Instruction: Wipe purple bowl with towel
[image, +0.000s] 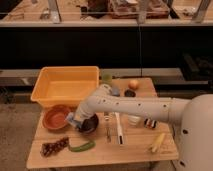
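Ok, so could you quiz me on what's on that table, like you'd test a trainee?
1. True or false: the yellow tub stands behind the orange-brown bowl.
2. The gripper is at the rim of which bowl? A: the orange-brown bowl. B: the purple bowl.
3. What does the gripper clutch?
Key: 1 true; 2 B, at its left rim; 3 the towel, pale grey-blue.
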